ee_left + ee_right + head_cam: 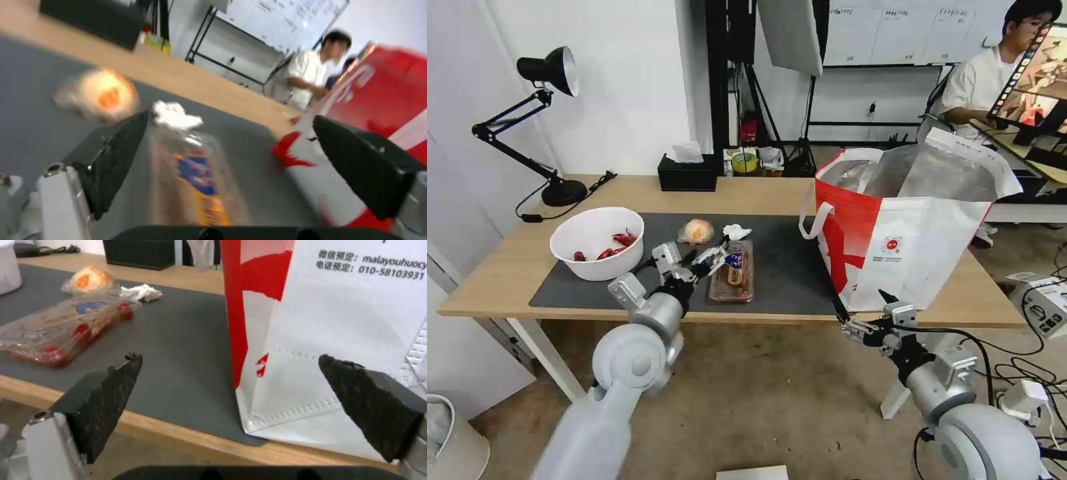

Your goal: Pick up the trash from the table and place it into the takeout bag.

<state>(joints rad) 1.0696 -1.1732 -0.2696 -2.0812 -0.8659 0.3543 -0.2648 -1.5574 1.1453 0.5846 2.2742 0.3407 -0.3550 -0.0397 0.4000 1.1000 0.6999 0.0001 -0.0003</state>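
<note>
On the long light-wood table (507,267) with its dark grey mat (787,267), we see the big white-and-red insulated takeout bag (907,247) standing open at our right, foil lining showing. Left on the mat sits the white round bowl (597,243) with red crayfish shells; between bowl and bag lies the clear hinged plastic tray (732,272) with red scraps. Beyond the tray, near each other, rest the orange-tinted plastic wad (695,231) and the crumpled white tissue (736,231).

Our left gripper (715,255) hovers at the tray's near end, jaws spread wide and holding nothing; its wrist camera looks along the tray's length. Our right gripper (860,313) waits at the table's front edge by the bag's near corner, jaws likewise apart and empty.

We judge the tray to be the item in hand. It looks thin and springy, so we should straddle its narrow width, come down low, and close gently to avoid crushing it or spilling scraps.
</note>
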